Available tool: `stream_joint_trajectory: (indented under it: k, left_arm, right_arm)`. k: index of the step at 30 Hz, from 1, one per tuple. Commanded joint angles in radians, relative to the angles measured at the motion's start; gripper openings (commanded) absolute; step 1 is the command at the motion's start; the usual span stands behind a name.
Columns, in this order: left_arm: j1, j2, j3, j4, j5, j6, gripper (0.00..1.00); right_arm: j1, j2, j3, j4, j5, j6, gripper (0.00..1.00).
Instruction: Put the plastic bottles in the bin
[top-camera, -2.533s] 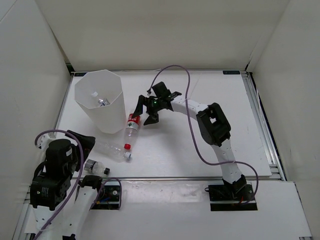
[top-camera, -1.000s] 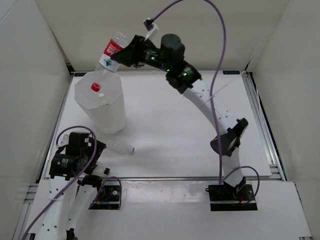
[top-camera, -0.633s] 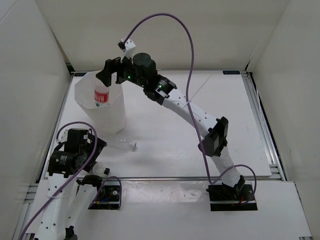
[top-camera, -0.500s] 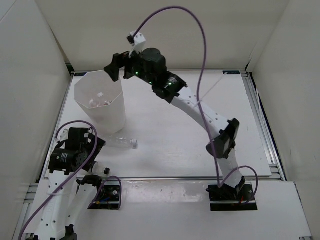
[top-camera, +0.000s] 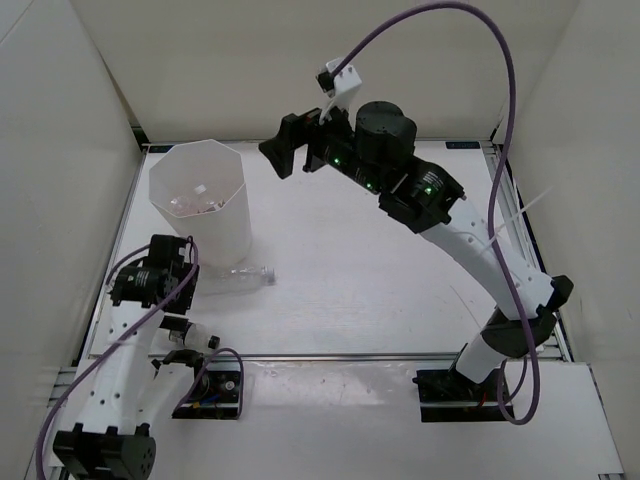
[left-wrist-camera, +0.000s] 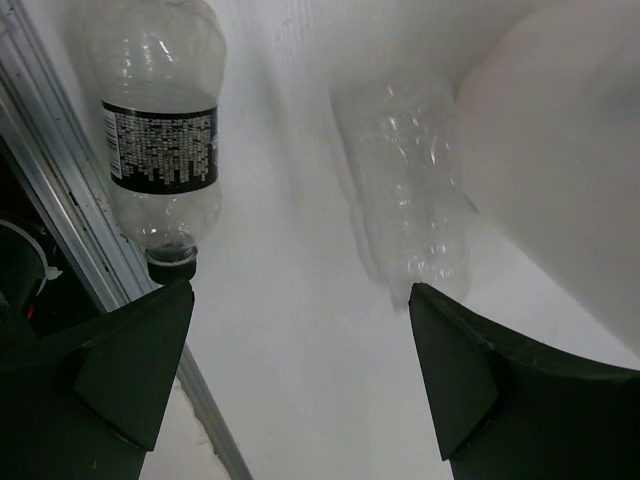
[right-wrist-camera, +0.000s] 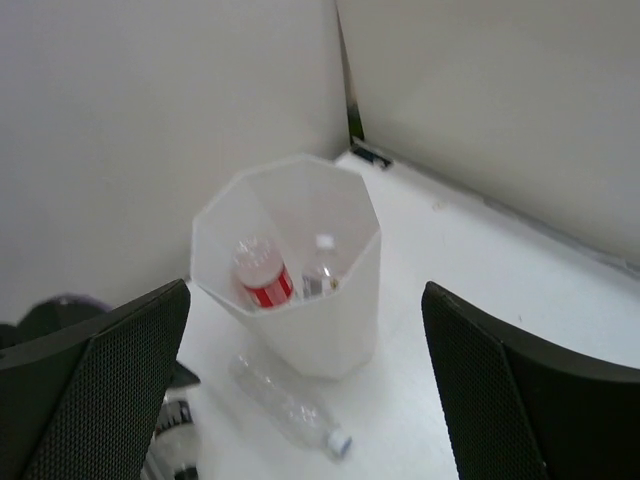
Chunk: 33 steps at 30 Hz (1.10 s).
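The white faceted bin stands at the back left and also shows in the right wrist view. Inside it lie the red-labelled bottle and a second clear bottle. The unlabelled bottle lies on the table against the bin's base. The short dark-capped bottle lies at the table's front edge. My left gripper is open and empty low over the table, between the unlabelled bottle and the short bottle. My right gripper is open and empty, high up to the right of the bin.
White walls enclose the table on three sides. A metal rail runs along the near edge beside the short bottle. The bin's wall rises just right of the left gripper. A purple cable loops over the right arm.
My right gripper carried the red-labelled bottle over the bin, let it go inside, and pulled back up and to the right, open. My left arm moved towards the unlabelled bottle, which shifted nearer the bin.
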<state>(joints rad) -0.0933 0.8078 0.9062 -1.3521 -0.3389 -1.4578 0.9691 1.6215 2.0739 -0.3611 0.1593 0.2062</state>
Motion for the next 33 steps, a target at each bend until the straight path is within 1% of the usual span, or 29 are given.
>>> stream_joint_trajectory:
  k: [1, 4, 9, 11, 14, 17, 18, 19, 20, 22, 23, 25, 27, 29, 30, 31, 32, 33]
  left_arm:
    - [0.07, 0.059, -0.032, -0.079, -0.028, -0.131, 1.0]
    - [0.136, 0.122, -0.056, -0.079, 0.001, -0.121, 1.0]
    - [0.204, 0.206, -0.085, -0.079, 0.001, -0.111, 1.0]
    - [0.236, 0.244, -0.099, -0.079, 0.001, -0.111, 1.0]
    - [0.256, 0.254, -0.119, -0.079, 0.012, -0.142, 1.0]
    - [0.265, 0.274, -0.167, -0.023, 0.021, -0.127, 1.0]
    - [0.265, 0.274, -0.208, -0.009, 0.035, -0.127, 1.0]
    - [0.274, 0.274, -0.236, 0.058, 0.052, -0.092, 1.0]
    - [0.283, 0.274, -0.262, 0.091, 0.067, -0.081, 1.0]
    - [0.283, 0.284, -0.317, 0.102, 0.08, -0.094, 1.0]
    - [0.283, 0.284, -0.334, 0.129, 0.08, -0.072, 1.0]
    - [0.283, 0.269, -0.334, 0.13, 0.046, -0.072, 1.0]
    - [0.283, 0.245, -0.334, 0.174, 0.037, -0.021, 1.0]
    - [0.283, 0.211, -0.369, 0.217, 0.037, 0.013, 0.8]
    - [0.283, 0.197, -0.369, 0.226, 0.037, 0.036, 0.67]
    - [0.283, 0.17, -0.383, 0.226, 0.037, 0.045, 0.46]
    - [0.283, 0.156, -0.383, 0.226, 0.037, 0.045, 0.41]
    - [0.283, 0.142, -0.383, 0.206, 0.037, 0.045, 0.37]
  right_arm:
    - [0.0, -0.021, -0.066, -0.133, 0.049, 0.01, 1.0]
    - [0.01, -0.055, -0.104, -0.174, 0.049, 0.039, 1.0]
    - [0.01, -0.095, -0.211, -0.208, 0.039, 0.048, 1.0]
    - [0.01, -0.095, -0.221, -0.228, 0.03, 0.048, 1.0]
    - [0.01, -0.086, -0.212, -0.295, 0.019, 0.048, 1.0]
    - [0.01, -0.086, -0.199, -0.334, 0.019, 0.048, 1.0]
    - [0.01, -0.086, -0.199, -0.347, 0.019, 0.048, 1.0]
    - [0.01, -0.086, -0.218, -0.348, 0.019, 0.058, 1.0]
    - [0.01, -0.086, -0.242, -0.348, 0.019, 0.058, 1.0]
    - [0.01, -0.086, -0.256, -0.348, 0.019, 0.058, 1.0]
    - [0.01, -0.086, -0.256, -0.357, 0.019, 0.058, 1.0]
    - [0.01, -0.066, -0.256, -0.38, 0.019, 0.048, 1.0]
    - [0.01, -0.052, -0.245, -0.401, 0.019, 0.048, 1.0]
    - [0.01, -0.043, -0.233, -0.42, 0.019, 0.048, 1.0]
    - [0.01, -0.043, -0.233, -0.42, 0.019, 0.058, 1.0]
    - [0.01, -0.043, -0.233, -0.42, 0.019, 0.058, 1.0]
    - [0.01, -0.043, -0.242, -0.42, 0.019, 0.058, 1.0]
    - [0.01, -0.043, -0.251, -0.42, 0.019, 0.058, 1.0]
